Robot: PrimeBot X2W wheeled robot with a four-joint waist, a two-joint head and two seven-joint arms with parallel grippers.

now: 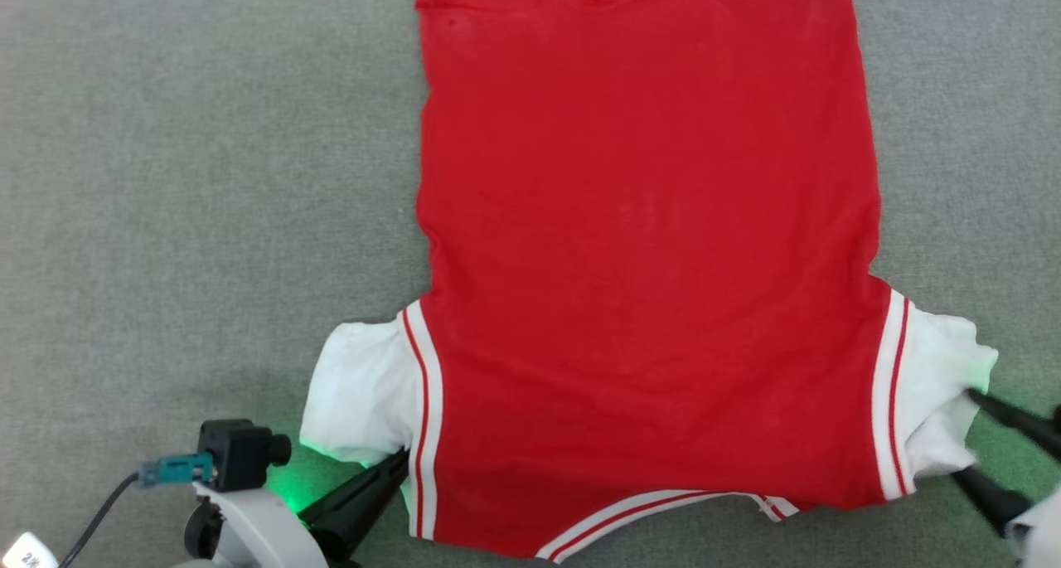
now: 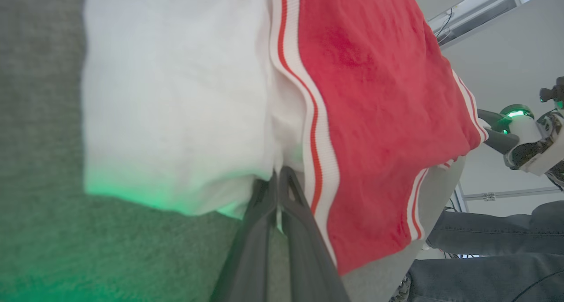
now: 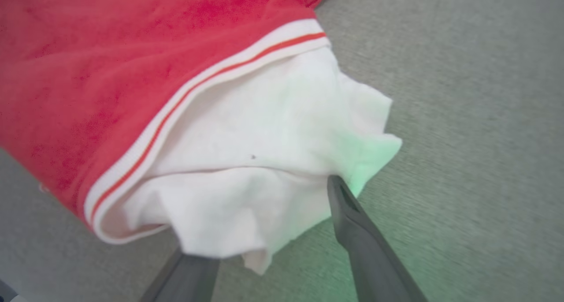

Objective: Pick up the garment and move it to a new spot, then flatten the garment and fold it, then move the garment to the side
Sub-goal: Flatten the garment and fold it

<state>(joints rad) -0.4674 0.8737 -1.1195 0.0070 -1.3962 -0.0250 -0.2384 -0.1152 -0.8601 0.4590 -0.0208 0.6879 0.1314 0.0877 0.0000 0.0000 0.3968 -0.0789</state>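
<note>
Pinching one sleeve of a flattened red cotton garment (image 1: 646,261) with white short sleeves and red-and-white stripe trim, straddling the other.

Spread flat, plain side up, on a grey fabric-covered worktop (image 1: 207,178), with hem toward the far edge and neckline toward the near edge. Gripping with the left gripper (image 1: 399,462) (image 2: 278,178), jaws pressed together on the lower edge of the left white sleeve, just beside the stripe trim. Straddling the crumpled right sleeve with the right gripper (image 1: 966,434) (image 3: 260,218), jaws spread wide, with one dark finger (image 3: 361,240) beside the cloth and the other partly under it. Green glow on cloth and worktop near both grippers. Past the worktop's edge in the left wrist view, a person's legs in blue jeans (image 2: 493,236).
</note>
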